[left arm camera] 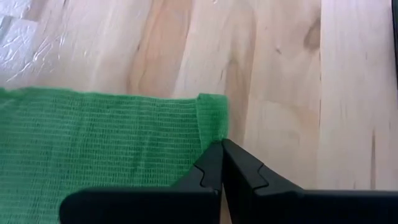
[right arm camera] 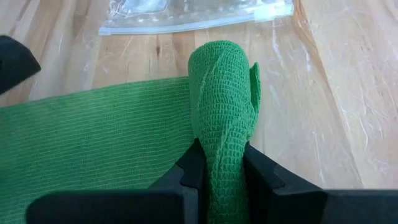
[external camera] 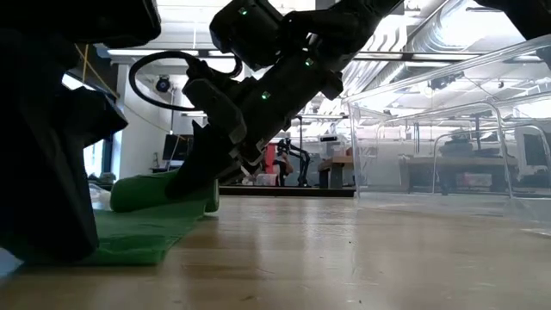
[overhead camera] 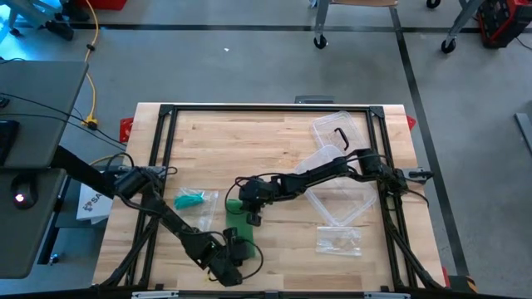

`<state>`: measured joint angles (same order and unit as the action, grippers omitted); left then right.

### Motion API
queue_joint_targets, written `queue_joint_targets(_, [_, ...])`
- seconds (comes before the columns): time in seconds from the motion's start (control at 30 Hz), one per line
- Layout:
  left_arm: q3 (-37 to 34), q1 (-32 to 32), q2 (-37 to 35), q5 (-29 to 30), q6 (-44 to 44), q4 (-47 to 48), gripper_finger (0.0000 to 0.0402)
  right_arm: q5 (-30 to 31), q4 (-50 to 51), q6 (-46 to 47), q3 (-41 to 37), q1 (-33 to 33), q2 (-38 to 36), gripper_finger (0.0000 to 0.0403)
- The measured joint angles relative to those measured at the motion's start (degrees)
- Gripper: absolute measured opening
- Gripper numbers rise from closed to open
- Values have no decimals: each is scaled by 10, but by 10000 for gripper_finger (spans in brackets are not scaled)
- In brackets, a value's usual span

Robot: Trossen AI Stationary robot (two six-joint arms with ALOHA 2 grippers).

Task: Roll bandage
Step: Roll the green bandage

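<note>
A green bandage lies on the wooden table, part rolled and part flat. Its roll rests on the table at the strip's far end. The flat strip runs from there toward the near edge. My right gripper is shut on the roll. My left gripper is shut, with its tips at a corner of the strip's near end. In the low view the left arm shows as a dark mass over the strip. My right gripper pinches the roll's end between its two fingers, which come slanting down from the table's right side. The roll lies on the table on top of the flat strip. My left gripper's shut fingertips stand at the strip's corner, slanting down. Whether they touch it I cannot tell.
A clear plastic box and its lid lie at the right, under the right arm. A clear zip bag lies near the front right. Another bag with something teal in it lies left of the bandage.
</note>
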<state>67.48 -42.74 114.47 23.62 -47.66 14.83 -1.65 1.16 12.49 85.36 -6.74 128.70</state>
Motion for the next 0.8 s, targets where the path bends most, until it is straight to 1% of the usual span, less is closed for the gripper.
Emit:
queue_joint_targets(0.13, [1, 12, 3, -6, 14, -2, 1, 1, -1, 1, 0, 0, 0, 52])
queue_joint_targets(0.23, [1, 17, 1, -13, 32, -4, 11, 1, -1, 1, 0, 0, 0, 52])
queue_joint_targets(0.4, [0, 19, -1, -57, 49, -31, 53, 1, -1, 1, 0, 0, 0, 52])
queue_joint_targets(0.57, [0, 19, -16, -71, 35, -39, 98, 1, -1, 1, 0, 0, 0, 52])
queue_joint_targets(0.67, [0, 18, -30, -68, 34, -39, 112, 1, -1, 1, 0, 0, 0, 52])
queue_joint_targets(0.8, [0, 18, -45, -65, 34, -35, 117, 0, -1, 1, 0, 0, 0, 52])
